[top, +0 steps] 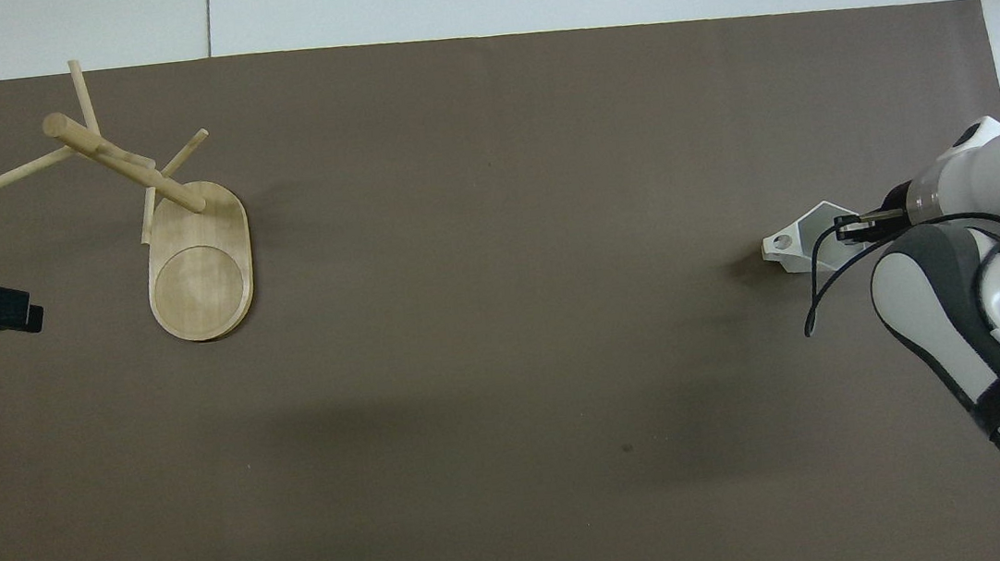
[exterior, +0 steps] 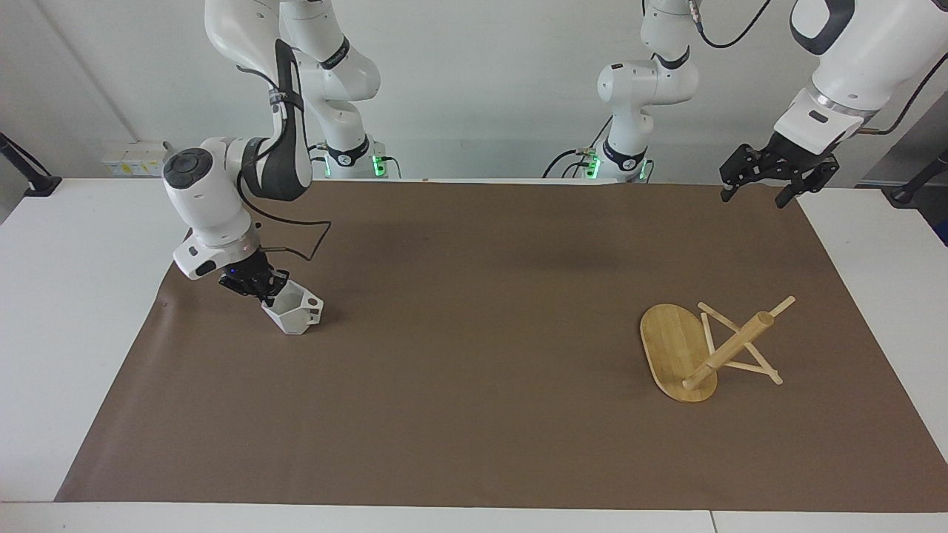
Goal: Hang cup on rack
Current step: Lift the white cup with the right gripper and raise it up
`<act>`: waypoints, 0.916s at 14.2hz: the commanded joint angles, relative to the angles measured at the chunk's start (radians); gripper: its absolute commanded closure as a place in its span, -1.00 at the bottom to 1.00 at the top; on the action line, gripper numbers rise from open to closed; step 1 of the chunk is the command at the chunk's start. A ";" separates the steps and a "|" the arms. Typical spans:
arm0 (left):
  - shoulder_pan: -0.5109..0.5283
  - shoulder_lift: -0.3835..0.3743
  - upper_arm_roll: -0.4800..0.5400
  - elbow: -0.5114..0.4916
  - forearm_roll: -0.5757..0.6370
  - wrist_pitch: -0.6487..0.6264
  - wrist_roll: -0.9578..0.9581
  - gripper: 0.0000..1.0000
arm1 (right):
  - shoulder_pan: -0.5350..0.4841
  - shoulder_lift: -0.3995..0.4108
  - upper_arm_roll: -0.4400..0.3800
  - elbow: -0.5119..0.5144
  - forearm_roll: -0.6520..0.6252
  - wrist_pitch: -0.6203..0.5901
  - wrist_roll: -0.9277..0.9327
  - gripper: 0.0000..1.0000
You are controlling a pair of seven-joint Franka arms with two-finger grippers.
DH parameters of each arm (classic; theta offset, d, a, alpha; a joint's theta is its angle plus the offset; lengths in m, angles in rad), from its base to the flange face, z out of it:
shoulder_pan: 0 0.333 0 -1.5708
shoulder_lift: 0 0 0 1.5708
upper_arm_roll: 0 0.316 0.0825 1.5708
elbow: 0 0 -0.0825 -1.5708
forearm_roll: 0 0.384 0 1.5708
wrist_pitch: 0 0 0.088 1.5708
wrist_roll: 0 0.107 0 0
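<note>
The rack [exterior: 692,349] stands on the mat [exterior: 474,385] that covers the desk [exterior: 67,296], toward the left arm's end. The cup [exterior: 296,314] is well apart from the rack, toward the right arm's end, tilted at the mat, about as near the robots as the rack
</note>
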State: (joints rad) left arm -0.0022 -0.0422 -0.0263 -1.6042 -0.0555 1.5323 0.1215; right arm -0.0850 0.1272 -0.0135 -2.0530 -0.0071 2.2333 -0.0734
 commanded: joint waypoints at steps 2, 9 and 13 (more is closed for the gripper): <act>0.013 -0.007 -0.009 -0.011 0.020 0.003 0.010 -1.00 | -0.012 0.002 0.001 0.102 0.013 -0.128 0.010 1.00; 0.011 -0.007 -0.009 -0.011 0.020 0.003 0.010 -1.00 | -0.016 -0.004 0.001 0.341 0.009 -0.452 0.067 1.00; 0.013 -0.007 -0.009 -0.011 0.020 0.003 0.010 -1.00 | -0.016 -0.030 0.003 0.427 0.006 -0.581 0.072 1.00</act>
State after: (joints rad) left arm -0.0022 -0.0422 -0.0263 -1.6042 -0.0555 1.5323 0.1215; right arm -0.0925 0.1076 -0.0197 -1.6715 -0.0070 1.7165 -0.0236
